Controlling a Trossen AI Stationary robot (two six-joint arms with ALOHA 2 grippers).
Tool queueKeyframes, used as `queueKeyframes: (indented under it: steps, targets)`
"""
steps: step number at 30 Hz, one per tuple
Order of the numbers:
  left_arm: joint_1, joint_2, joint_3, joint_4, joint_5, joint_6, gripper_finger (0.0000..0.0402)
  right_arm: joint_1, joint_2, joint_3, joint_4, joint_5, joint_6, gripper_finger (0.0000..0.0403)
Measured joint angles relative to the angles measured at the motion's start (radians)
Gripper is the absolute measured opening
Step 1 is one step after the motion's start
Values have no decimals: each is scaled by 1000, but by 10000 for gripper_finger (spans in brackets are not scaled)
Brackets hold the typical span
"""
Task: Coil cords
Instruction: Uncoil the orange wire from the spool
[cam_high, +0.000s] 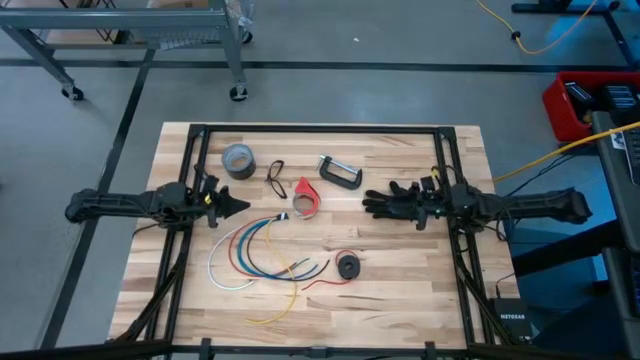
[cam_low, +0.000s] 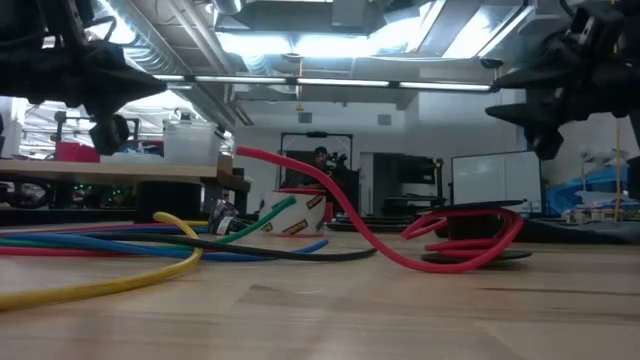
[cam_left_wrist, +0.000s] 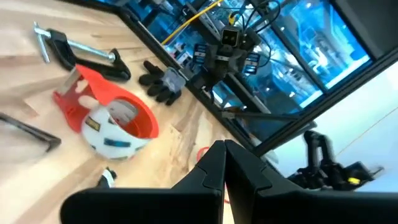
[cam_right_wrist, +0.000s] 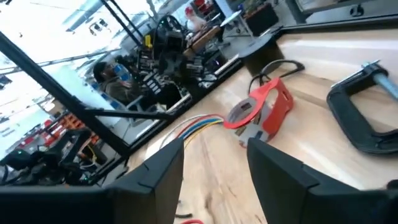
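The thin red wire lies slack on the table at the near middle, joined to the small black round spool, which lies flat. In the low view the wire is wound around the spool, its free end rising away to the left. My left gripper is shut and empty, raised above the table at the left, left of the spool and farther back; the left wrist view shows its closed fingertips. My right gripper is open and empty, raised at the right above a black glove; the right wrist view shows its spread fingers.
A fanned bundle of coloured wires lies left of the spool. A red tape dispenser, a grey tape roll, a black loop and a black C-clamp lie farther back. A black glove lies under my right gripper.
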Motion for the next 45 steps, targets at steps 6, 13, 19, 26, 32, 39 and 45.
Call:
queueKeyframes:
  steps: [6, 13, 19, 26, 32, 39, 45]
  targets:
    - [0, 116, 0, 213, -21, 128, 0, 0, 91, 0, 61, -23, 2, 170]
    - [0, 248, 0, 346, -23, 9, 12, 0, 164, 1, 148, -24, 2, 170]
    - [0, 421, 0, 344, -23, -167, 88, 0, 217, 2, 172, -38, 6, 170]
    - [-38, 577, 14, 345, -21, -317, 140, 1, 329, 84, 160, -186, 53, 170]
    - [-101, 686, 78, 349, -44, -345, 130, 1, 492, 212, -27, -252, 54, 170]
    - [-168, 803, 165, 352, -81, -290, 127, 1, 702, 318, -138, -385, 77, 170]
    - [-212, 913, 212, 354, -123, -306, 127, 35, 832, 364, -136, -496, 130, 170]
